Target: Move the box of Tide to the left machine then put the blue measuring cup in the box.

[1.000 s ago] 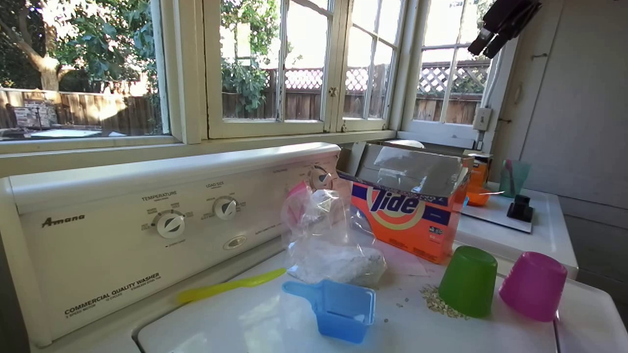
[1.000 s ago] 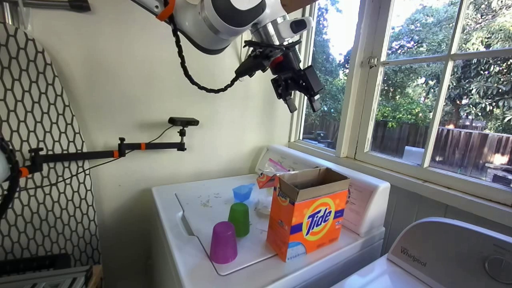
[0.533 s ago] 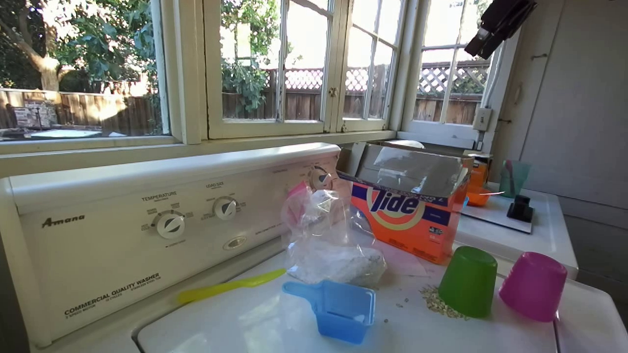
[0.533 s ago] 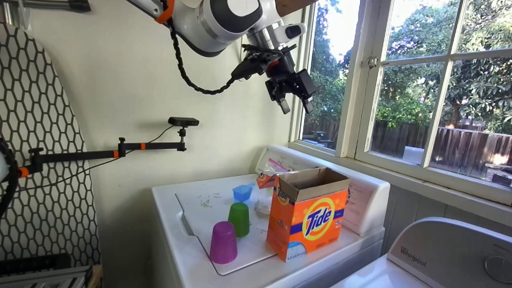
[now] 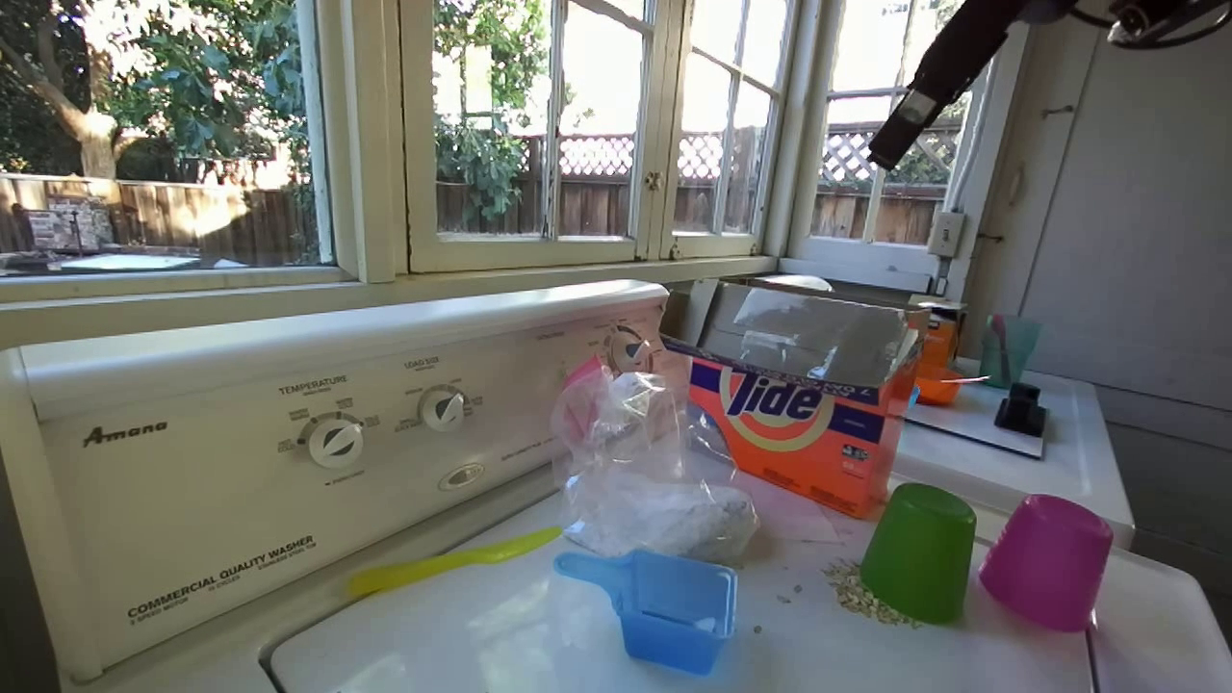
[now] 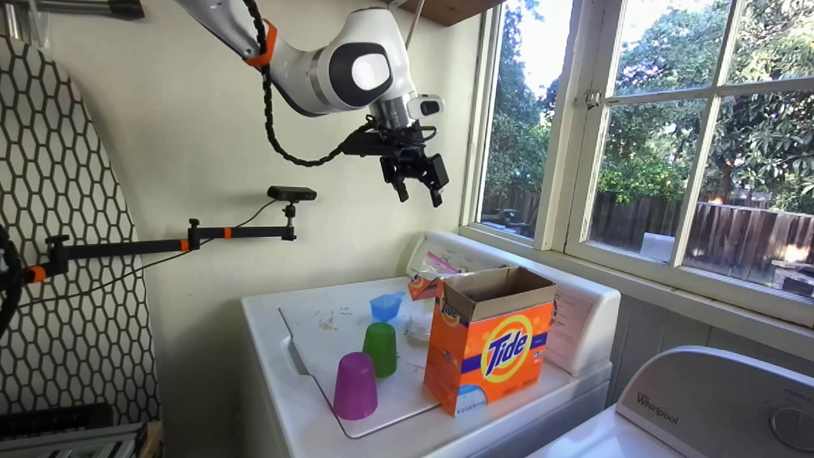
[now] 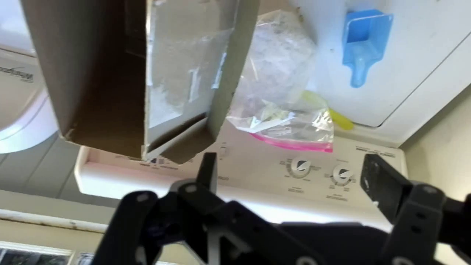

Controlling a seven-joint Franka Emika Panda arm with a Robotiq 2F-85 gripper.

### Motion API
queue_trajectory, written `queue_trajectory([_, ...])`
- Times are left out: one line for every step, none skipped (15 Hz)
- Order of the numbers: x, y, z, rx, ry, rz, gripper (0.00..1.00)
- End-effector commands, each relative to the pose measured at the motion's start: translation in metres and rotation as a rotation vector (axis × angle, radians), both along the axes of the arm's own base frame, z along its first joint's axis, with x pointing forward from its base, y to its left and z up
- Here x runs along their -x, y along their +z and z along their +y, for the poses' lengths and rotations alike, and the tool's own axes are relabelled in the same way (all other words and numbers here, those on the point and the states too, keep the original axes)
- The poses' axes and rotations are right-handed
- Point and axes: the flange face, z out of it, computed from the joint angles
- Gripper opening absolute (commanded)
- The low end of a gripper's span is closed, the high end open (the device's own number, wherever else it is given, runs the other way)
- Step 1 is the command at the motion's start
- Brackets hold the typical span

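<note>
One bag (image 5: 635,448) beside the Tide box (image 6: 489,346) holds powder (image 7: 278,55)

Tide box (image 6: 488,346), orange w/ blue lettering on yellow rings, stands upright, top open, on white Amana washer (image 5: 221,500) w/ raised dial panel. Translucent blue cup (image 5: 676,613) also on washer, mouth up, handle twd panel, apart fr box.

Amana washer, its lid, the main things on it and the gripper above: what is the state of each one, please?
Gripper: open, holding nothing.
Box of Tide: upright, top open.
Blue measuring cup: upright, mouth up.
Green cup: upside down.
Magenta cup: upside down.
Plastic bag: partly filled; cannot tell if sealed.
Yellow utensil: lying down.
Washer lid: shut.
Pale bits: scattered on the lid.
</note>
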Motion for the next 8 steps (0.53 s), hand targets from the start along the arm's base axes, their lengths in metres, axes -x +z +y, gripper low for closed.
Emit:
queue_trajectory([-0.008, -0.035, 0.032, -0.013, 0.109, 0.040, 1.00])
queue_trajectory([-0.009, -0.044, 0.039, -0.010, 0.132, 0.051, 1.00])
queue_trajectory([-0.009, -0.056, 0.047, -0.007, 0.158, 0.066, 1.00])
queue_trajectory([-0.010, -0.064, 0.053, -0.001, 0.177, 0.081, 1.00])
queue_trajectory([-0.011, -0.074, 0.060, 0.006, 0.200, 0.095, 1.00])
queue_trajectory([-0.011, -0.080, 0.066, 0.026, 0.216, 0.110, 1.00])
queue_trajectory([-0.006, -0.070, 0.054, 0.024, 0.176, 0.090, 1.00])
queue_trajectory([-0.007, -0.076, 0.059, 0.027, 0.190, 0.100, 1.00])
